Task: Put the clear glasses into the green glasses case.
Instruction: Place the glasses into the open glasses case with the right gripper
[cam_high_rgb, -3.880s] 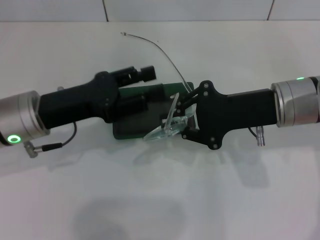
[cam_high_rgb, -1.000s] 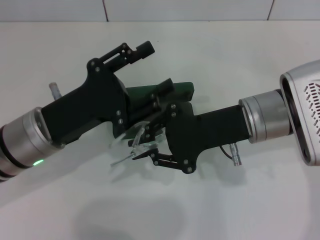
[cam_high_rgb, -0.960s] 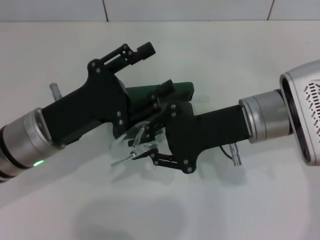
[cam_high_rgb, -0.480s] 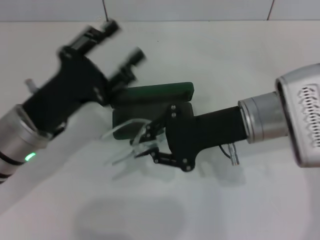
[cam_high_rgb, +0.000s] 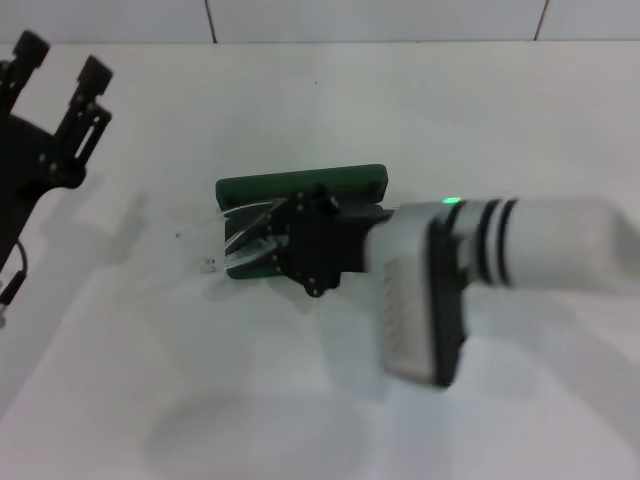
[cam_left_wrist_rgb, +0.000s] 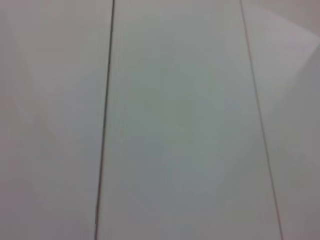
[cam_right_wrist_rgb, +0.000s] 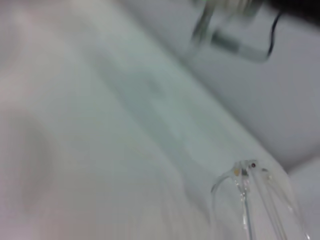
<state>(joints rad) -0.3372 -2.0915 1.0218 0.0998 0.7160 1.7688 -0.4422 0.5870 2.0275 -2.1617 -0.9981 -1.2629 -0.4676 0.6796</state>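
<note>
White table (cam_high_rgb: 300, 400), one green glasses case (cam_high_rgb: 300, 184), one clear glasses (cam_high_rgb: 240, 225)

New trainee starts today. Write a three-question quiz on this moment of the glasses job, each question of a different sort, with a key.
1. True or false: the left hand is over the green glasses case.
2. Which hand has the clear glasses? A) left B) right C) neither
3. Fill in: the glasses stick out past the case's ____ end, as the head view shows it.

Key
1. False. It is raised far off at the table's left edge, fingers spread.
2. B. The right hand carries them at the case's left end, partly over the case.
3. Left.
</note>
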